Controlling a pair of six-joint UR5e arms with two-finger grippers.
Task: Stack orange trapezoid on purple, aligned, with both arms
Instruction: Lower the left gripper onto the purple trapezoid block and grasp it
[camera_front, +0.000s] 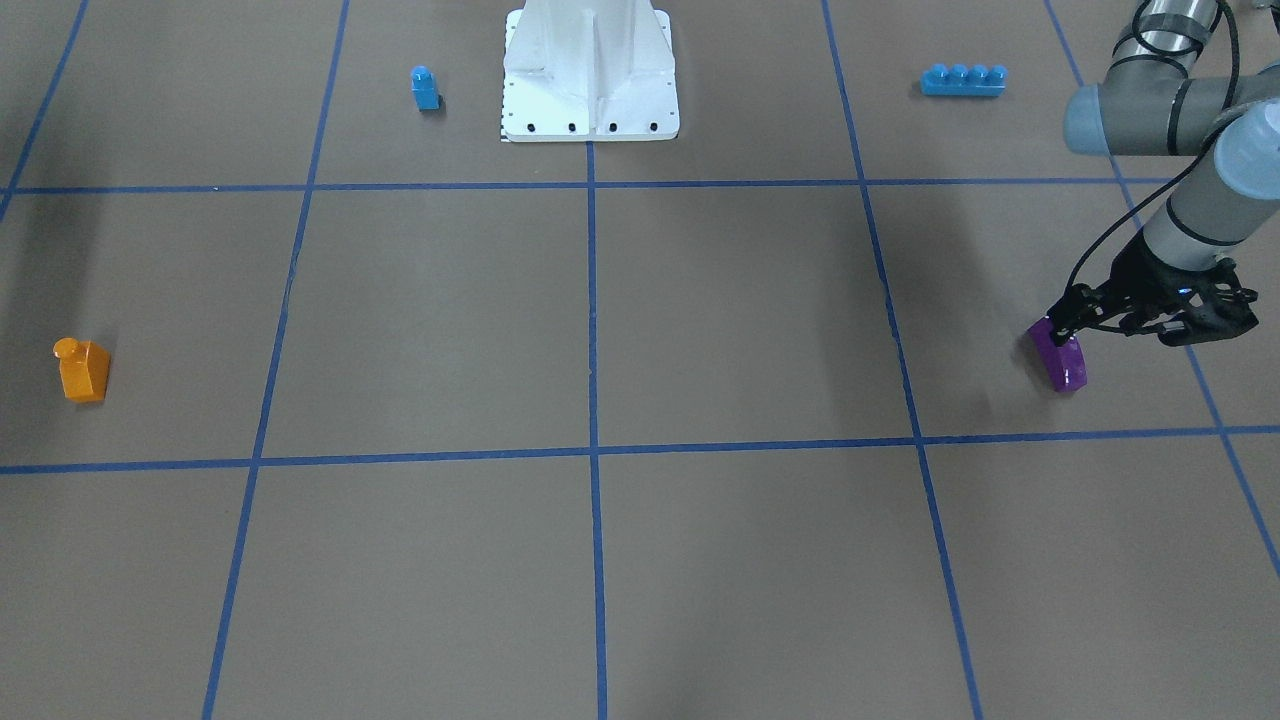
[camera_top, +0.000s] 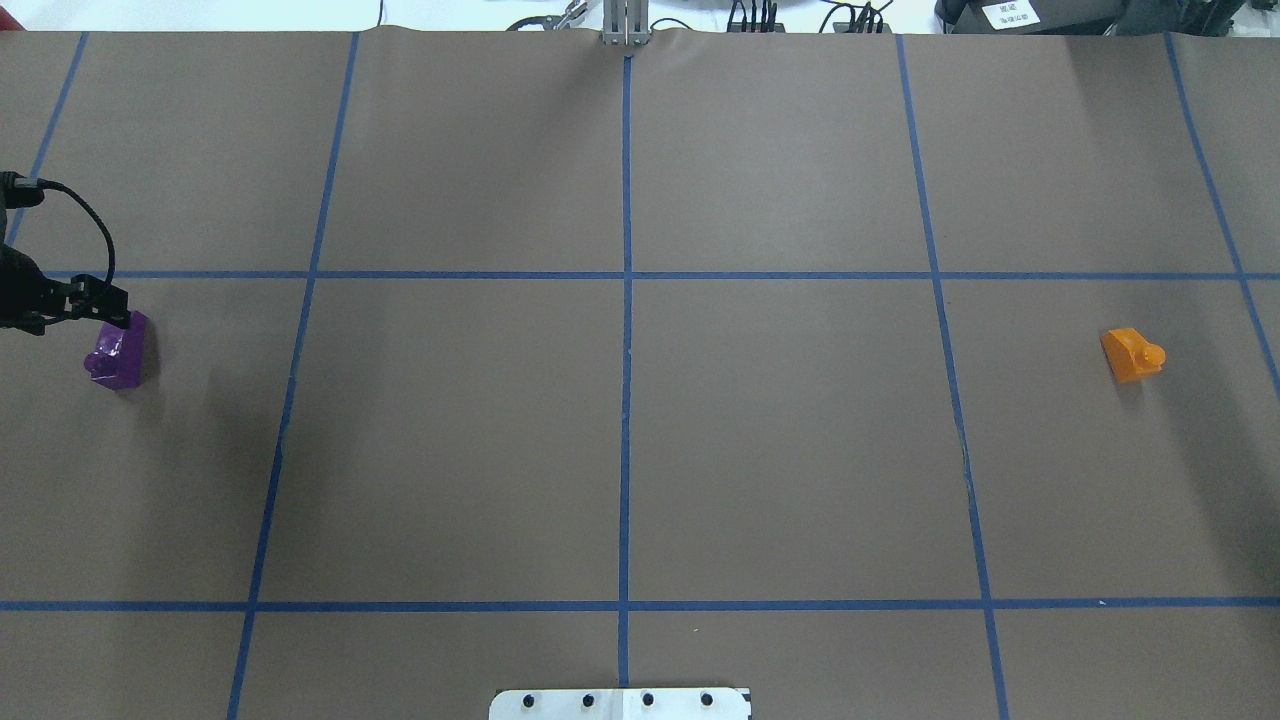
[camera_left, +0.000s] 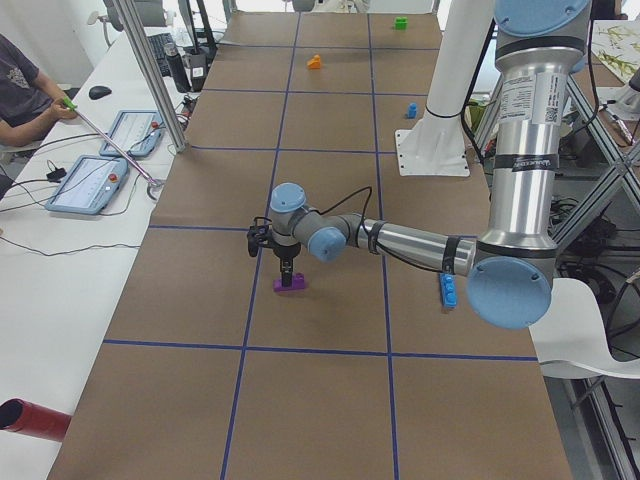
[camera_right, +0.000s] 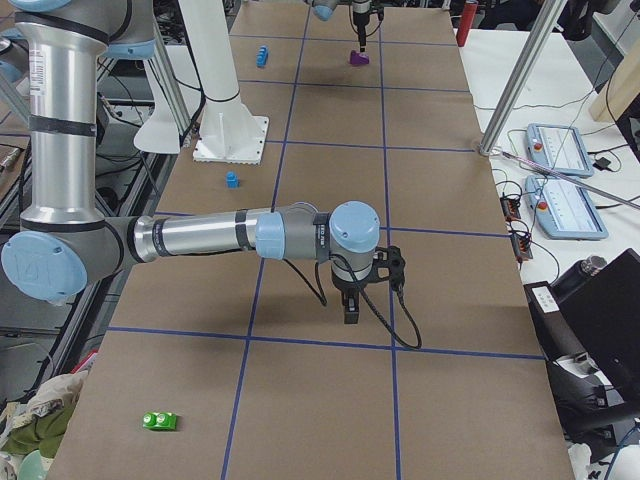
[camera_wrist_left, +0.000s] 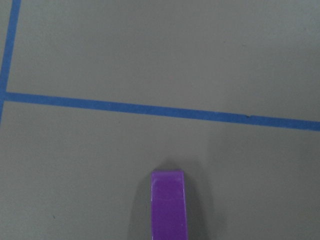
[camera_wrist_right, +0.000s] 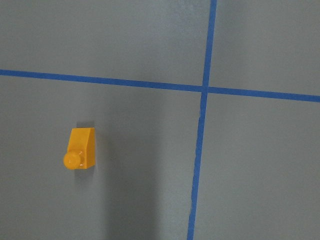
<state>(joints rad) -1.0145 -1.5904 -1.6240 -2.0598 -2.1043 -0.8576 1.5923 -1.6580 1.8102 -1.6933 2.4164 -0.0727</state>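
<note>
Purple block at left claw, orange trapezoid well apart

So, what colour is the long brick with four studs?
The long brick is blue, clearest in the exterior front-facing view.
</note>
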